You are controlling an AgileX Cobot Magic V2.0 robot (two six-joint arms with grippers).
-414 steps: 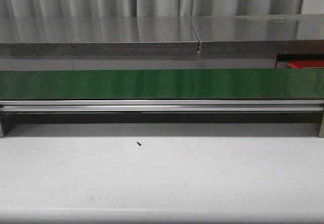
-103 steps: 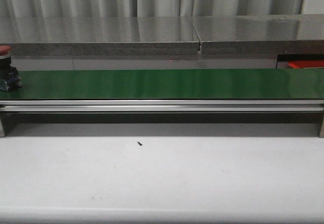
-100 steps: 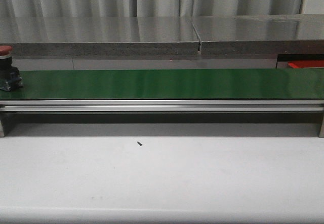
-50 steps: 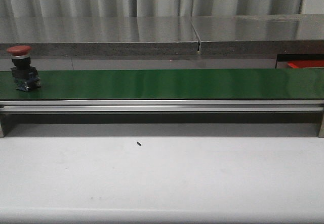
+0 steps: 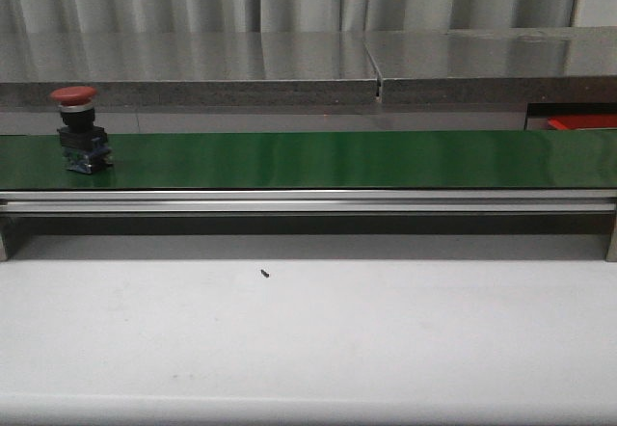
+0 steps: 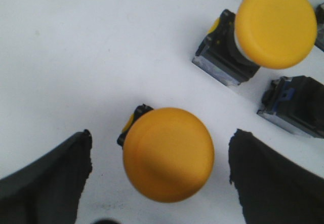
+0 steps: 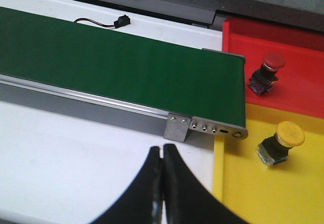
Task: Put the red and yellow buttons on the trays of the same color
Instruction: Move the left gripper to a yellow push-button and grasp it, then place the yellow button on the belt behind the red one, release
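Red button (image 5: 81, 128) stands upright on the green belt (image 5: 328, 159), near its left end. In my left wrist view a yellow button (image 6: 168, 154) sits on the white desk (image 6: 76, 57) between my left claw's (image 6: 160, 173) wide-spread fingers (image 6: 43, 173), untouched. My right claw (image 7: 162, 183) is closed on nothing, just beside the yellow tray (image 7: 253, 193) and red tray (image 7: 298, 82), each holding one matching button.

green belt (image 5: 337, 159) bare beyond red button (image 5: 81, 129)
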